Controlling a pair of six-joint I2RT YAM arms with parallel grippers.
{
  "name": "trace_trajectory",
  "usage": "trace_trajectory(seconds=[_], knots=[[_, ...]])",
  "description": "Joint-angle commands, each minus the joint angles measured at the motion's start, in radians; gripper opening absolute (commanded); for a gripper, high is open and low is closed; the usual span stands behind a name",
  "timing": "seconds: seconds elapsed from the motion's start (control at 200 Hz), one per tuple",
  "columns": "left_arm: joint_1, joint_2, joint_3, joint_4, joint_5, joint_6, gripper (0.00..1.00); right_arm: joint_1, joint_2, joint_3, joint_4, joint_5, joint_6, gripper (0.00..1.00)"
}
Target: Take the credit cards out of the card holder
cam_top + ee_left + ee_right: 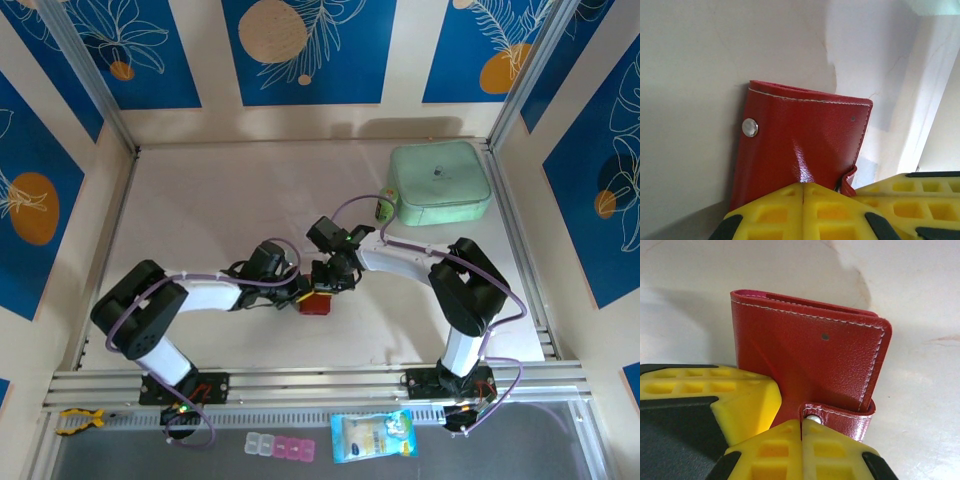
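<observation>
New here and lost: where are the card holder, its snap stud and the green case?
card holder (800, 135): left wrist view, red front cover.
snap stud (750, 127): left wrist view, silver button face.
green case (440, 183): top view, lid centre.

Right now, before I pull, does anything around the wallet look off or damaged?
Nothing is spilled or damaged. The red card holder is folded between the left pincer and the right pincer, and its snap tab is fastened down on the cover.
</observation>
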Motion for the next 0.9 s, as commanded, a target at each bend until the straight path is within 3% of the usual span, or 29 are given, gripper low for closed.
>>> trace_trajectory(seconds=[0.0, 0.385, 0.57, 0.89], knots=[[0.005, 0.034, -0.041, -0.02, -0.004, -0.004, 0.0, 0.001, -0.014, 0.0, -0.042, 0.011, -0.007, 0.0], [0.01, 0.052, -0.072, 0.031, 0.012, -0.022, 0.0, -0.045, -0.086, -0.059, -0.091, 0.07, -0.01, 0.0], [0.01, 0.014, -0.049, 0.013, 0.018, -0.017, 0.1, -0.045, -0.086, -0.057, -0.101, 0.077, -0.003, 0.27], [0.009, -0.062, -0.027, -0.05, 0.006, 0.002, 0.15, -0.056, -0.063, -0.08, -0.048, 0.034, -0.002, 0.34]])
